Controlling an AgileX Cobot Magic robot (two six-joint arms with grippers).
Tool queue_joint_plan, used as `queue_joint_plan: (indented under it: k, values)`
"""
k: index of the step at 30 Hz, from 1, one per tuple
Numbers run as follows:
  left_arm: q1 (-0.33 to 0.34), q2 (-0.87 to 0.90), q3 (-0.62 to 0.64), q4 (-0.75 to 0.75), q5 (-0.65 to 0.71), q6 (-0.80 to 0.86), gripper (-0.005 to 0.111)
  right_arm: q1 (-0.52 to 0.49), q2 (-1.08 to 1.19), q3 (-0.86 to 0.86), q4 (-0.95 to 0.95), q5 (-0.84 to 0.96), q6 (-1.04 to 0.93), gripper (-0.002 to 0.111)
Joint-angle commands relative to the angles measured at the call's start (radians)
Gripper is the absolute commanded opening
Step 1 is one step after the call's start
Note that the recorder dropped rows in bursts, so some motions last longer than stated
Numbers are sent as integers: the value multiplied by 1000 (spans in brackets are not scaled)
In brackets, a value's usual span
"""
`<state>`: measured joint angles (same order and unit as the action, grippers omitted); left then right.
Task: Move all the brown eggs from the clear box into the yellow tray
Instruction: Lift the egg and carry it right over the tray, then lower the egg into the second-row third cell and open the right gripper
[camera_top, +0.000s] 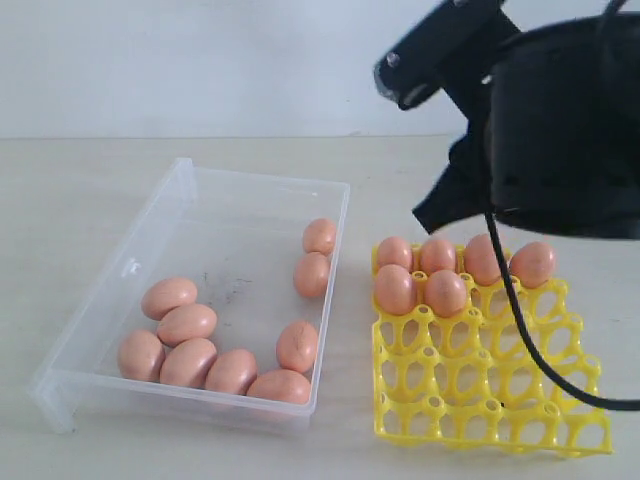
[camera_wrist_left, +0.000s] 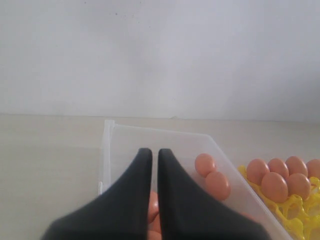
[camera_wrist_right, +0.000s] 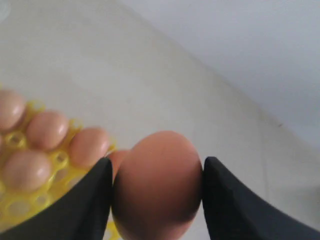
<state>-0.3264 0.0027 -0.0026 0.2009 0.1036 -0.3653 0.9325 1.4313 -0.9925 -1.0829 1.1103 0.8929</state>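
Got a pale surface (camera_top: 80, 200) with the clear box (camera_top: 130, 262) on the left holding nine brown eggs (camera_top: 187, 323), mostly bunched at its near end, and the yellow tray (camera_top: 432, 403) just beside it with six more. Right end effector (camera_wrist_right: 156, 172) clamped on one brown egg (camera_wrist_right: 157, 200) up by the tray's far side. Left end effector (camera_wrist_left: 151, 155) pinched nearly shut on nothing, pointed at the box.

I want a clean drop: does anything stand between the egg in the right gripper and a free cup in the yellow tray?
Nothing visible does. The right gripper holds the egg in open air by the yellow tray. The seated eggs, six of them, fill its far cups; the other cups stand open.
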Motion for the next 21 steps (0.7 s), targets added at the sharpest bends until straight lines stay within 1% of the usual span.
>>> queue_joint_plan:
  k: [1,2,3,4,5,6,7,8,9,10,11,12,13,14,15,18,21]
  values:
    - [-8,-3,3,-2,-5,-8,4,-63,-23,16,402,-361,-278,0]
    - [-8,-3,3,-2,-5,-8,4,-77,-23,32,452,-475,-302,0]
    - [-8,-3,3,-2,-5,-8,4,-89,-23,62,466,-681,-298,0]
    - [-8,-3,3,-2,-5,-8,4,-100,-23,86,452,-814,-277,0]
    - [-8,-3,3,-2,-5,-8,4,-124,-23,124,401,-1003,-216,0]
    - [-8,-3,3,-2,-5,-8,4,-144,-23,143,374,-1097,-187,0]
    - [-8,-3,3,-2,-5,-8,4,-196,-23,170,373,-1212,-181,0]
    - [-8,-3,3,-2,-5,-8,4,-250,-23,188,416,-1265,-200,0]
    - [-8,-3,3,-2,-5,-8,4,-281,-23,196,465,-1278,-229,0]
    - [-8,-3,3,-2,-5,-8,4,-337,-23,216,578,-1315,-314,0]
    - [-8,-3,3,-2,-5,-8,4,-368,-23,229,661,-1345,-385,0]
    - [-8,-3,3,-2,-5,-8,4,-418,-23,261,867,-1422,-514,0]
    - [-8,-3,3,-2,-5,-8,4,-440,-23,280,989,-1470,-588,0]
    - [-8,-3,3,-2,-3,-8,4,-459,-23,317,1167,-1548,-746,0]
    - [-8,-3,3,-2,-3,-8,4,-460,-23,334,1212,-1574,-824,0]
    - [-8,-3,3,-2,-3,-8,4,-460,-23,370,1207,-1605,-972,0]
    - [-8,-3,3,-2,-1,-8,4,-460,-23,422,1207,-1702,-1006,0]
